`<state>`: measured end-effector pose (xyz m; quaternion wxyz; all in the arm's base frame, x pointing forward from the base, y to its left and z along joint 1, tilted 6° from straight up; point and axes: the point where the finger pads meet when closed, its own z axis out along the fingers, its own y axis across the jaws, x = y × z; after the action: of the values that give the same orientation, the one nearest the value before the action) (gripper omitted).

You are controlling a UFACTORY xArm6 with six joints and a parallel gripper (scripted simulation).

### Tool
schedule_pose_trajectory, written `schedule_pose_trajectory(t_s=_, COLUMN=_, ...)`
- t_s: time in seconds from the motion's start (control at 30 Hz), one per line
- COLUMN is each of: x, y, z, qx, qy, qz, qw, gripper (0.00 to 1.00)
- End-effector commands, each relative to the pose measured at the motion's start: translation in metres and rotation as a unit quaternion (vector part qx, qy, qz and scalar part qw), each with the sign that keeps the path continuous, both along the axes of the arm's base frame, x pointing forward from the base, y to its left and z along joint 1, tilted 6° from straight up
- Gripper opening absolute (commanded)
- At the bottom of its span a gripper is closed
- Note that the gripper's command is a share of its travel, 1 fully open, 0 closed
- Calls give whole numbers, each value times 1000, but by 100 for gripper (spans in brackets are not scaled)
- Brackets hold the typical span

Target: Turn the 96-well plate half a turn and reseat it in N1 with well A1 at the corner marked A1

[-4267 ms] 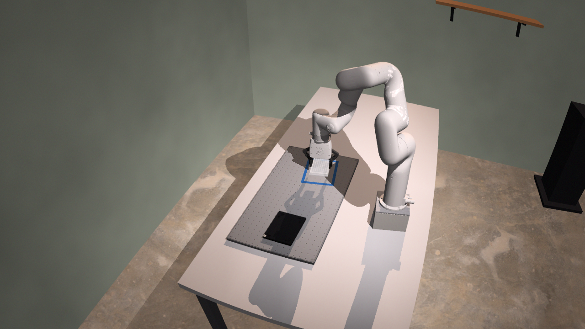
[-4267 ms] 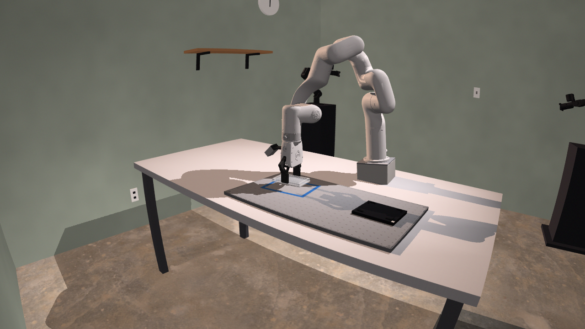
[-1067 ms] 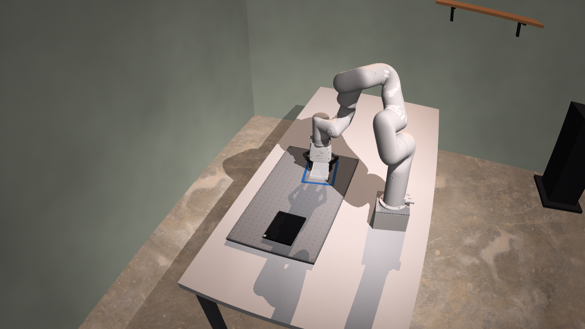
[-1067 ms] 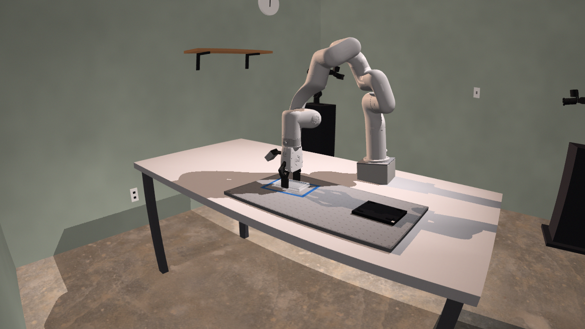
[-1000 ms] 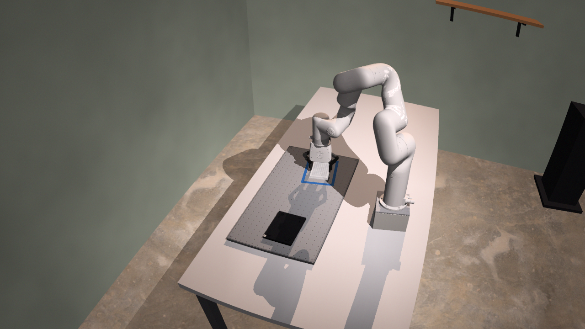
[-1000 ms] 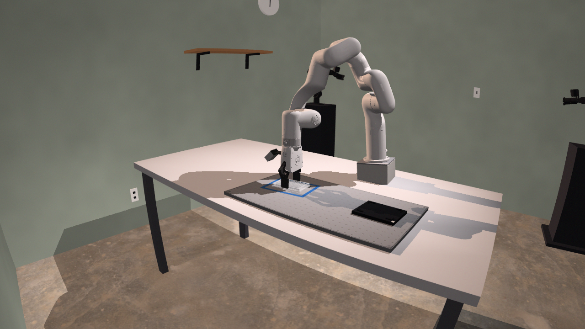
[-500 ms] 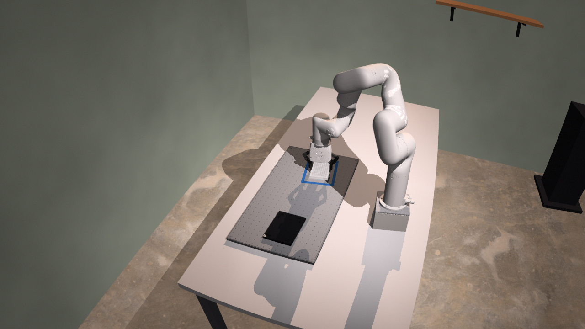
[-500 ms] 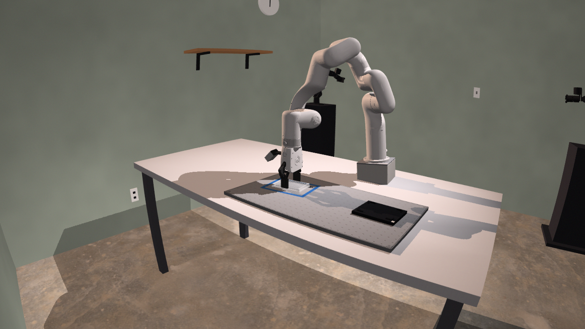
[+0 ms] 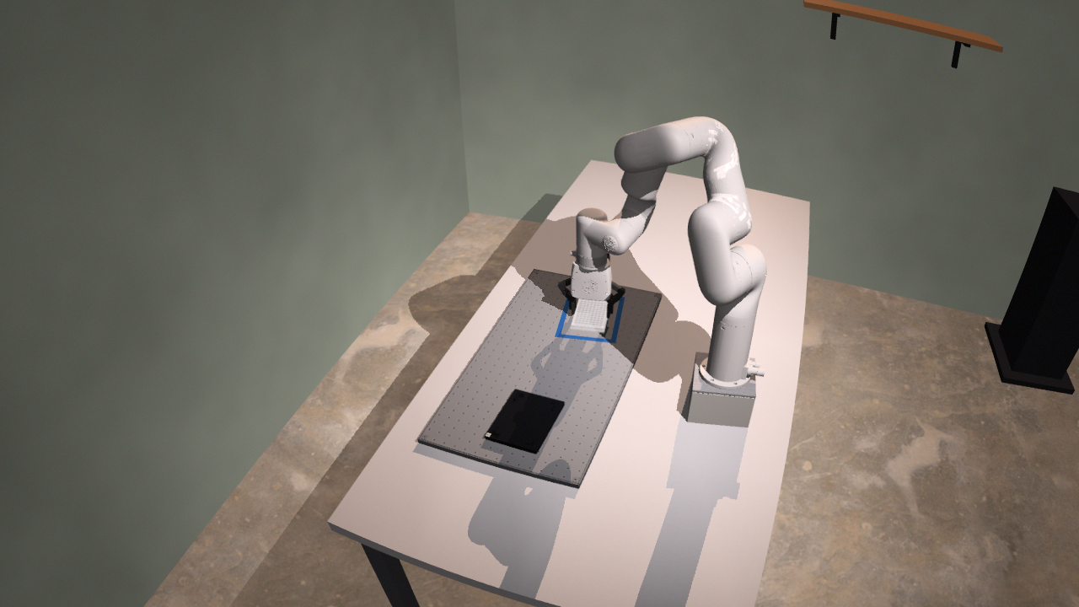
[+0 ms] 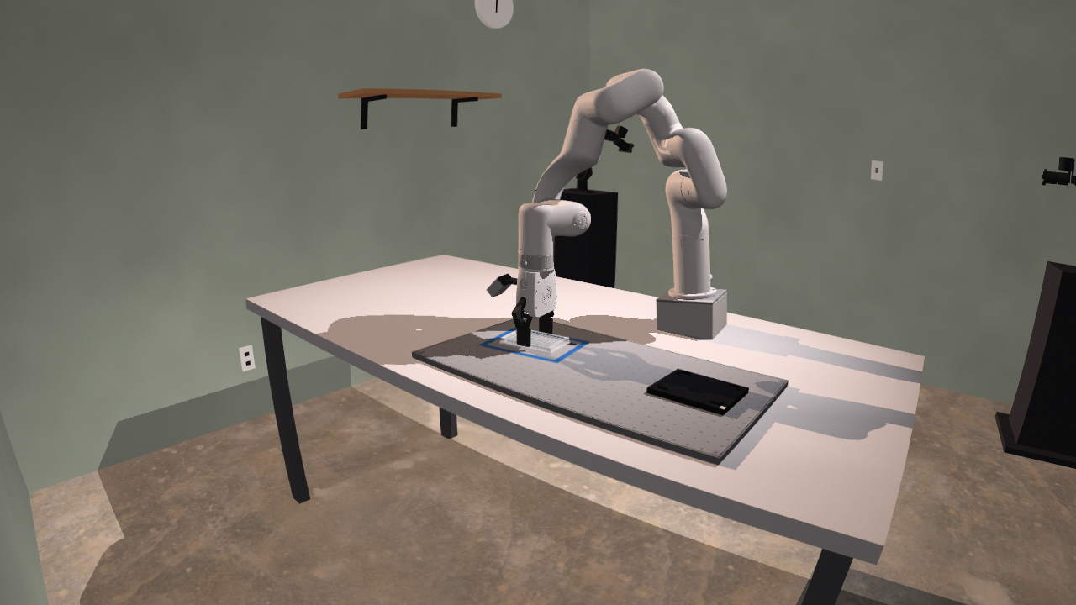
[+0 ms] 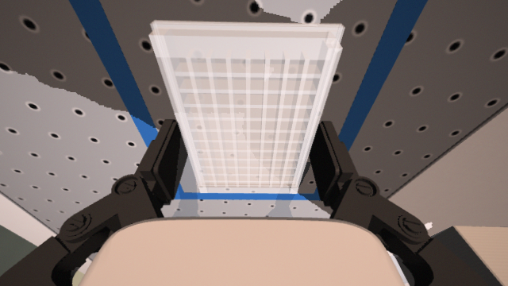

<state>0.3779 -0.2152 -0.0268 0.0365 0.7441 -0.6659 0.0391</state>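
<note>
The clear 96-well plate (image 9: 588, 315) lies flat on the deck inside the blue taped outline B1 (image 9: 586, 339). It also shows in the exterior view (image 10: 541, 344) and the wrist view (image 11: 248, 115). In the wrist view its far right corner looks cut off. My gripper (image 11: 248, 137) is low over the plate, with one finger on each long side. The fingers are open, with a thin gap to the plate's walls. The black plate nest N1 (image 9: 525, 420) stands empty at the deck's other end (image 10: 697, 391), with a small pale mark at one corner.
The grey perforated deck (image 9: 528, 377) lies on a pale table. The arm's base block (image 9: 718, 400) stands beside the deck. A black cabinet (image 9: 1044, 294) stands on the floor away from the table.
</note>
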Motion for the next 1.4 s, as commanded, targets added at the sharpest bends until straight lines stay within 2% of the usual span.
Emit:
schedule_pose_trajectory(t_s=0.0, x=1, y=-1, z=1, qx=-1, qy=-2, qz=0, qw=1000, gripper=100)
schedule_pose_trajectory(t_s=0.1, x=1, y=-1, z=1, qx=-1, qy=-2, qz=0, qw=1000, gripper=100)
schedule_pose_trajectory(t_s=0.37, x=1, y=2, z=22, qx=-1, qy=-2, qz=0, qw=1000, gripper=100)
schedule_pose_trajectory(t_s=0.43, x=1, y=2, z=22, qx=-1, qy=-2, qz=0, qw=1000, gripper=100)
schedule_pose_trajectory(t_s=1.37, x=0, y=9, z=90, qx=-1, qy=-2, qz=0, qw=1000, gripper=100)
